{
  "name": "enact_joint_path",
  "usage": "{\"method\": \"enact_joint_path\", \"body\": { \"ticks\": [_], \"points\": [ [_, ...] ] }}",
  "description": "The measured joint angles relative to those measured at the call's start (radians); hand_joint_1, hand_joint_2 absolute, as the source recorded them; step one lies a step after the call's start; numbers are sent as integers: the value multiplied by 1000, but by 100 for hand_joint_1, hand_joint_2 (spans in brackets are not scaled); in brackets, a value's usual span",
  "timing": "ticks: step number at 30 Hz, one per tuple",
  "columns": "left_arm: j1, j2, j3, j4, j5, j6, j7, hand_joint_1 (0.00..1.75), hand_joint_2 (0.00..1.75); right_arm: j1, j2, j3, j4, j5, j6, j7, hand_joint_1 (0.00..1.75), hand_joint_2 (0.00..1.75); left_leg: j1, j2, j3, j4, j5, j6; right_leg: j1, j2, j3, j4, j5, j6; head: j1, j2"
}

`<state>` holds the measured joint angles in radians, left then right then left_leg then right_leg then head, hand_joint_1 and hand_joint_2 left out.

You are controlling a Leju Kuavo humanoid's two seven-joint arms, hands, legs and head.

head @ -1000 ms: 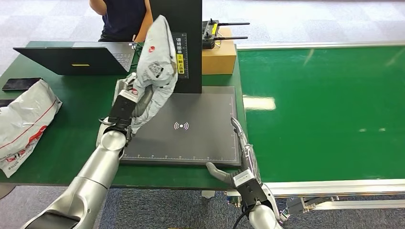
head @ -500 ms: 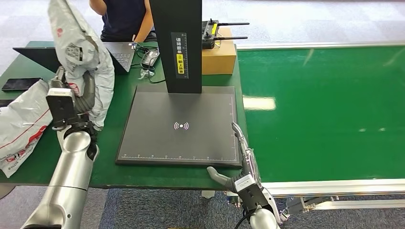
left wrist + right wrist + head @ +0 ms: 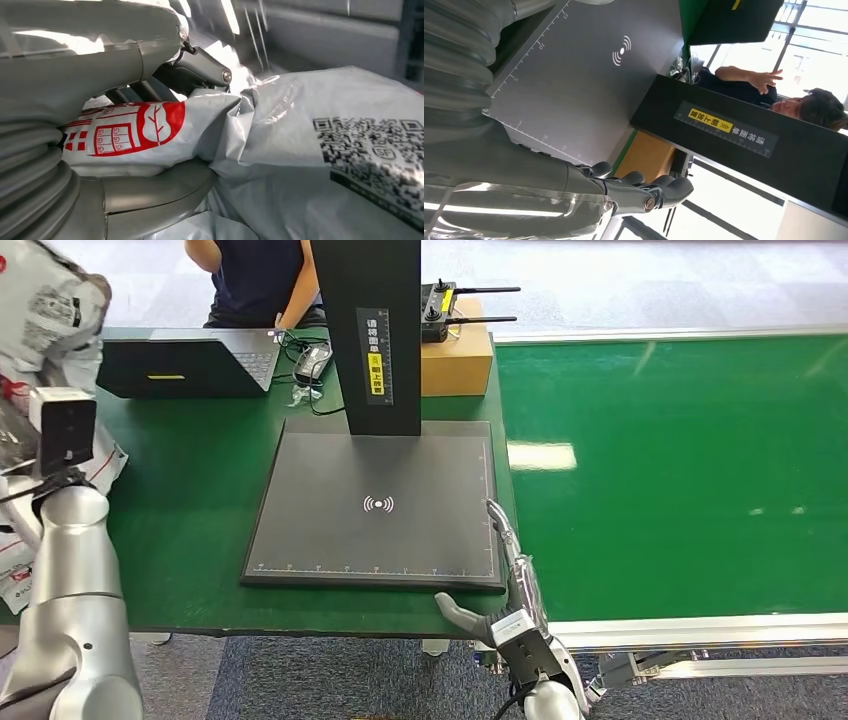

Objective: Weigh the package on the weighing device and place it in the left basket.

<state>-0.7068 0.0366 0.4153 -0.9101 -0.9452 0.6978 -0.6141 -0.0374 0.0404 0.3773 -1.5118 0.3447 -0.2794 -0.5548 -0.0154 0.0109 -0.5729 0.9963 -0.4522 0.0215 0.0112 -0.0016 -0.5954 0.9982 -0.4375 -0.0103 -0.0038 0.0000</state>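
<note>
**Package carried out to the far left, scale plate bare**

Head view: your package (image 3: 45, 300), a soft grey poly mailer, hangs crumpled at the far left edge, above the left arm's upright wrist. It looks light and limp, so expect it to sag and swing; the film is probably slick, so take it by a bunched fold, not a flat face. The scale (image 3: 380, 505) sits mid-desk with nothing on it. Another mailer (image 3: 20, 560) lies on the desk (image 3: 190, 460) at the left edge. I see no basket. The right hand (image 3: 500, 575) rests at the scale's near right corner, fingers straight and apart, holding nothing.

Left wrist view: the left hand (image 3: 150, 115) is clamped on the package, thumb on one side and fingers on the other of a gathered fold by the red print.

Right wrist view: the right hand's fingers (image 3: 644, 192) stretch along the scale's edge, holding nothing.
</note>
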Motion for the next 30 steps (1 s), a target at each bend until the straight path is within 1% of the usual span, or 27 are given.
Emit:
{"method": "enact_joint_path", "body": {
  "ticks": [2, 4, 6, 7, 9, 10, 11, 13, 15, 17, 18, 20, 22, 26, 30],
  "points": [
    [-25, -4, 81, 6, -104, 1, 5, 175, 175, -2, 0, 0, 0, 1, 7, 2, 0, 175, 0, 0, 0, 0, 0, 0, 0, 0, 0, 0, 0, 0, 0, 0],
    [-48, -6, 141, 9, -186, 1, 21, 175, 175, -4, 0, 0, 0, 2, 10, 3, 0, 175, 0, 0, 0, 0, 0, 0, 0, 0, 0, 0, 0, 0, 0, 0],
    [-71, -7, 188, 12, -278, 1, 64, 175, 175, -5, 0, 0, 0, 3, 10, 4, 0, 175, 0, 0, 0, 0, 0, 0, 0, 0, 0, 0, 0, 0, 0, 0],
    [-81, -7, 203, 10, -336, 2, 101, 175, 175, -6, 0, 0, 0, 4, 10, 4, 0, 175, 0, 0, 0, 0, 0, 0, 0, 0, 0, 0, 0, 0, 0, 0],
    [-96, -5, 217, 2, -468, 2, 203, 175, 175, -6, 0, 0, 0, 5, 9, 4, 0, 175, 0, -1, 0, 0, 0, 0, 0, -1, 0, 0, 0, 0, 0, 0],
    [-102, 0, 216, -3, -524, 2, 268, 175, 175, -6, 0, 0, -1, 5, 9, 5, 0, 175, 0, -1, 0, 0, 0, 0, 0, -1, 0, 0, 0, 0, 0, 0],
    [-107, 7, 208, -5, -566, 2, 337, 175, 175, -6, 0, 0, -1, 5, 10, 6, 0, 175, 0, -1, 0, 0, 0, 0, 0, 0, 0, 0, 0, 0, 0, 0],
    [-114, 35, 164, -1, -607, 3, 500, 175, 175, -6, 0, 0, -2, 7, 11, 9, 0, 175, 0, 0, 0, 0, 0, 0, 0, 0, 0, 0, 0, 0, 0, 0],
    [-122, 76, 83, 16, -618, 3, 648, 90, 175, -7, 0, 1, -3, 9, 12, 13, 0, 175, 0, -1, 0, 0, 0, 0, 0, -2, 0, 0, 0, 0, 0, 0],
    [-139, 116, -6, 54, -623, 2, 756, 3, 175, -11, 0, 2, -4, 11, 12, 17, 0, 175, 0, -3, -1, 0, 1, -1, 1, -4, 0, 0, 0, 0, 0, 0],
    [-154, 132, -47, 87, -624, 0, 802, 0, 175, -13, 1, 3, -4, 11, 12, 18, 0, 175, 0, -4, -1, 0, 1, -1, 1, -4, 0, 0, 0, -1, 0, 0],
    [-194, 159, -122, 172, -625, -14, 890, 0, 175, -16, 3, 6, -4, 12, 12, 19, 0, 175, 0, -3, -1, 0, 1, -1, 1, -4, 0, 0, 0, -1, 0, 0],
    [-230, 177, -184, 249, -625, -28, 940, 0, 175, -16, 6, 10, -4, 14, 12, 21, 0, 175, 0, -3, -1, 0, 1, -1, 1, -3, 0, 0, 0, -1, 0, 0],
    [-272, 187, -268, 351, -624, -40, 955, 0, 175, -16, 13, 11, -4, 19, 11, 24, 0, 175, 0, -2, -1, 0, 1, -1, 0, -3, 0, 0, 1, -1, 0, 0],
    [-292, 187, -301, 406, -616, -49, 943, 0, 175, -14, 16, 11, -8, 24, 9, 25, 0, 175, 0, -2, -1, 0, 1, -1, 0, -3, -1, 0, 0, -2, 0, 0]
  ]
}}
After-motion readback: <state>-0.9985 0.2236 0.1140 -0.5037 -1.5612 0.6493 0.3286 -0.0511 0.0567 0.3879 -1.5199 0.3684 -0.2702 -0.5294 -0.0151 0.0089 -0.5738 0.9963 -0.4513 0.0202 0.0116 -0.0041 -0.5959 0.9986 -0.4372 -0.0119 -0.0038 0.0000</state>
